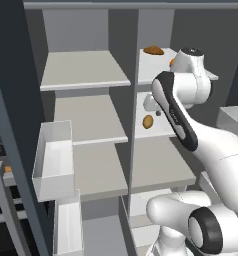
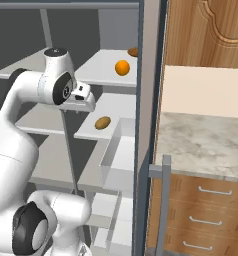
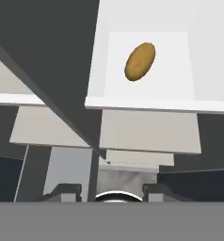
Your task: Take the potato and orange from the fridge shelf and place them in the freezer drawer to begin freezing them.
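The fridge (image 1: 86, 75) stands open, and the white arm covers part of its right-hand shelves in the left base view, leaving just a sliver of the orange (image 2: 122, 67) showing there. Low in the hand view the pincer (image 3: 113, 194) is cut off, its tips apart and empty. The potato (image 3: 140, 61) lies alone on the middle right shelf (image 2: 111, 107). The orange sits one shelf higher, near a darker brown lump (image 1: 153, 50).

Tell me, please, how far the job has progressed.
Nothing looks done yet: the potato and the orange both lie on fridge shelves. In hand: the hand, holding nothing, faces the potato from a distance. Left: carrying both to the freezer drawer.
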